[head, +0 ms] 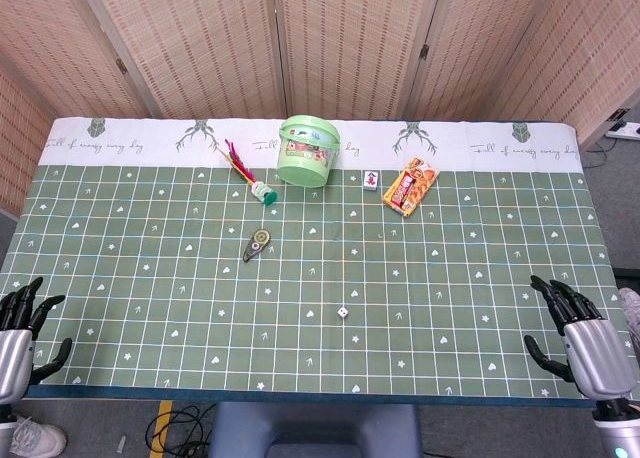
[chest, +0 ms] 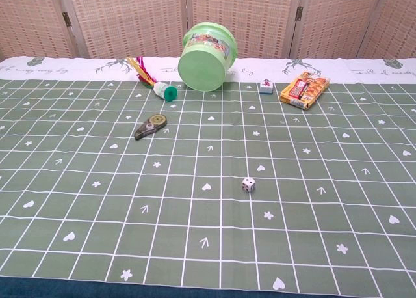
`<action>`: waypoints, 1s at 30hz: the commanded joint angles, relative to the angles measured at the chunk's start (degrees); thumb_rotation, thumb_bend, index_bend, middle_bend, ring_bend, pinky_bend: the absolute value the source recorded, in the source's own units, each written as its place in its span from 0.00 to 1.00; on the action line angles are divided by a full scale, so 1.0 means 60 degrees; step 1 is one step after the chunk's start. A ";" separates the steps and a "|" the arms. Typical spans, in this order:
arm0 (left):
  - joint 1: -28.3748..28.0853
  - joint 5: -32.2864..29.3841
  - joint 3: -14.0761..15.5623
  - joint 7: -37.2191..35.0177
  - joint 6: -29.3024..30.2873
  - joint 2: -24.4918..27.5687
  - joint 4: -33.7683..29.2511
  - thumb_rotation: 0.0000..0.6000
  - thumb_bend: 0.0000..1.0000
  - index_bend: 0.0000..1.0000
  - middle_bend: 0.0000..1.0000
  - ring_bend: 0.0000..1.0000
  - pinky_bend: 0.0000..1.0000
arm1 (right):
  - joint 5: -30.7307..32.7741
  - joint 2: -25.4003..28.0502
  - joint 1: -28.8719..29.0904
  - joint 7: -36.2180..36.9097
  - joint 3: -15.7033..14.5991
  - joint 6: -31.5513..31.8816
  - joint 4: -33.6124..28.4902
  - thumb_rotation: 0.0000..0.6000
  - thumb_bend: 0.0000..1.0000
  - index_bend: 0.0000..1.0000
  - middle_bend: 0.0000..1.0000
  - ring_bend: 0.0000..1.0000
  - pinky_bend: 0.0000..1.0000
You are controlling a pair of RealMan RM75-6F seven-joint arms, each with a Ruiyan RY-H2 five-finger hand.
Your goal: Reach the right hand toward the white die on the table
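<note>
I see the right robot hand [head: 585,343] at the counter's near right corner, fingers spread, holding nothing. The left robot hand [head: 20,328] sits at the near left corner, likewise spread and unloaded. The white die [head: 342,312] rests near the middle of the near edge, well apart from both. Toward the far edge lie the green bucket [head: 308,151] and snack packet [head: 410,186].

Cursive lettering runs along the white border of the tablecloth [head: 500,138]; it seems to read "Full of energy every day". Dark pips mark the die [chest: 248,185]. The snack packet's [chest: 304,90] print is too small to read.
</note>
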 commanded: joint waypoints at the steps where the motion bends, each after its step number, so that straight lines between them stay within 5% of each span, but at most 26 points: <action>1: -0.0003 0.0082 -0.0034 -0.0079 0.0104 -0.0058 0.0064 1.00 0.39 0.23 0.02 0.02 0.09 | -0.0008 0.0013 -0.0044 -0.0023 -0.0013 0.0060 -0.0025 1.00 0.28 0.02 0.19 0.12 0.23; 20: 0.0018 0.0000 0.0051 0.0074 -0.0041 0.0041 -0.0100 1.00 0.39 0.23 0.02 0.03 0.09 | -0.0112 -0.0104 0.0032 0.0024 -0.0061 -0.0111 0.0034 1.00 0.28 0.06 0.25 0.14 0.23; 25: 0.0029 -0.0047 0.0057 0.0068 -0.0065 0.0057 -0.0102 1.00 0.39 0.23 0.02 0.03 0.09 | -0.0291 -0.0145 0.0507 -0.0706 0.0082 -0.0698 -0.0334 1.00 0.28 0.15 0.40 0.29 0.26; 30: 0.0038 0.0005 0.0084 0.0065 -0.0047 0.0067 -0.0128 1.00 0.39 0.23 0.02 0.03 0.09 | -0.0291 -0.0475 0.1401 -0.1659 0.0316 -0.1999 -0.0776 1.00 0.28 0.18 0.49 0.50 0.49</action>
